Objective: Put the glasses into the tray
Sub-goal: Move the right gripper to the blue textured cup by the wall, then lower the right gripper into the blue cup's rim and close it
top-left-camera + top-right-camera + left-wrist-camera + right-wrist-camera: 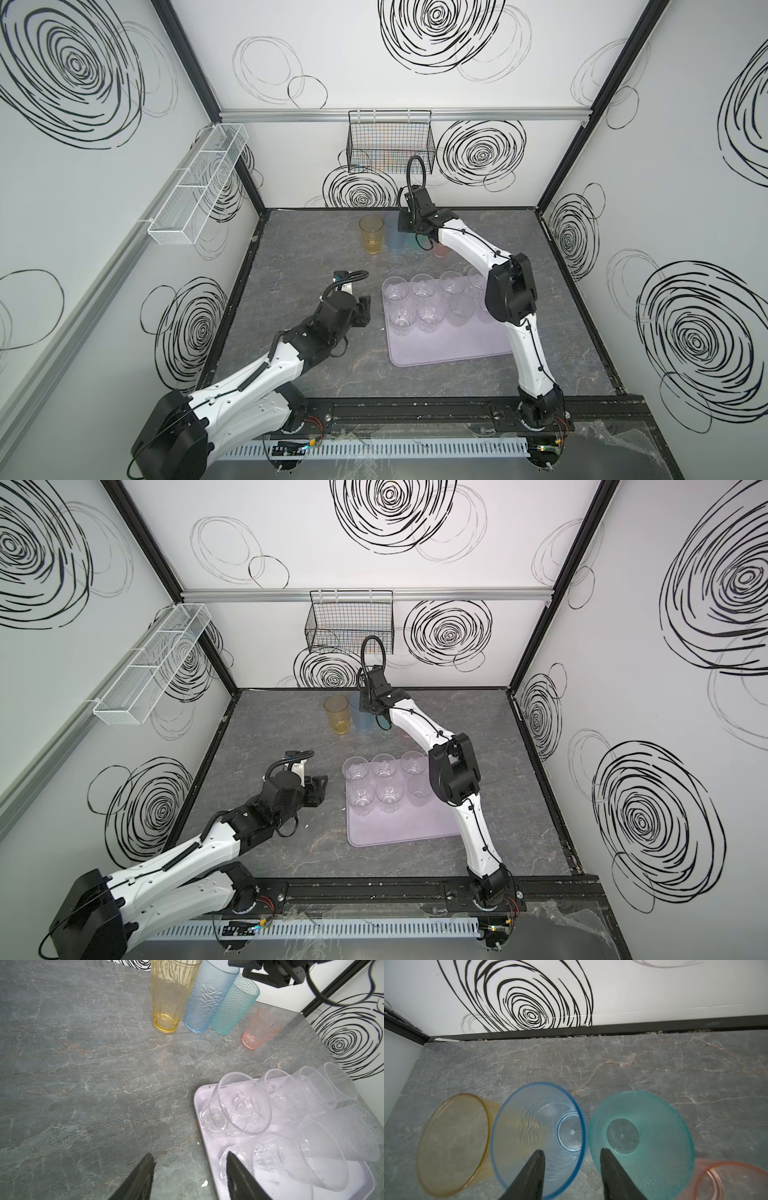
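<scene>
The lilac tray (449, 345) (332, 1178) lies right of the table's middle, with several clear glasses (395, 291) (239, 1105) upright on its far half. Amber (371, 235) (452, 1142), blue (392, 239) (537, 1126), teal (234, 1005) (641, 1136) and pink (440, 249) (260, 1029) glasses stand in a row near the back wall. My right gripper (409, 232) (572, 1150) hangs open above that row, one finger over the blue glass's mouth, the other over the teal's, holding nothing. My left gripper (365, 309) (189, 1153) is open and empty, low beside the tray's left edge.
A black wire basket (390, 145) hangs on the back wall above the tinted glasses. A white mesh basket (199, 187) hangs on the left wall. The right arm's elbow (509, 291) hangs over the tray's right side.
</scene>
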Controlling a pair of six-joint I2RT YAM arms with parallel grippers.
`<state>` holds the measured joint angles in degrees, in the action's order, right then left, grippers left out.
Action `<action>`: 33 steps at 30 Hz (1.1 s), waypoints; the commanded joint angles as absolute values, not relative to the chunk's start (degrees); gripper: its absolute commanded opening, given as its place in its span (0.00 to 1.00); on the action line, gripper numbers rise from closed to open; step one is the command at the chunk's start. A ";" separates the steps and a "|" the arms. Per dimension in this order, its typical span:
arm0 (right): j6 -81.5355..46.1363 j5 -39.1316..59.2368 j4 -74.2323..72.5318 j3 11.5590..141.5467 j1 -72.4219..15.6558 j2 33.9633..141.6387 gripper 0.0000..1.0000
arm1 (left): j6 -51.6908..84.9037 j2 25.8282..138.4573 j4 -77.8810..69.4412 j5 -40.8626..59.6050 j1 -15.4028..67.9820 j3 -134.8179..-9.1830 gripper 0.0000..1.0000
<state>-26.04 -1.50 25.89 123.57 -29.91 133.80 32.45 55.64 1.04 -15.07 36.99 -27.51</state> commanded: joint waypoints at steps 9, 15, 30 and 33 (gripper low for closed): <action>-23.73 -3.66 26.75 130.14 -29.02 138.76 0.32 | 33.57 56.98 -3.52 -15.25 36.74 -26.21 0.59; -24.96 -3.14 27.29 130.17 -29.12 136.51 0.21 | 33.51 56.65 -3.42 -15.27 36.74 -26.02 0.59; -24.75 -6.32 27.69 120.65 -32.34 118.40 0.15 | 34.72 50.80 0.78 -16.83 37.83 -27.31 0.59; -24.78 -5.88 25.91 116.25 -32.27 116.13 0.16 | 34.80 50.22 1.34 -17.31 38.27 -27.99 0.59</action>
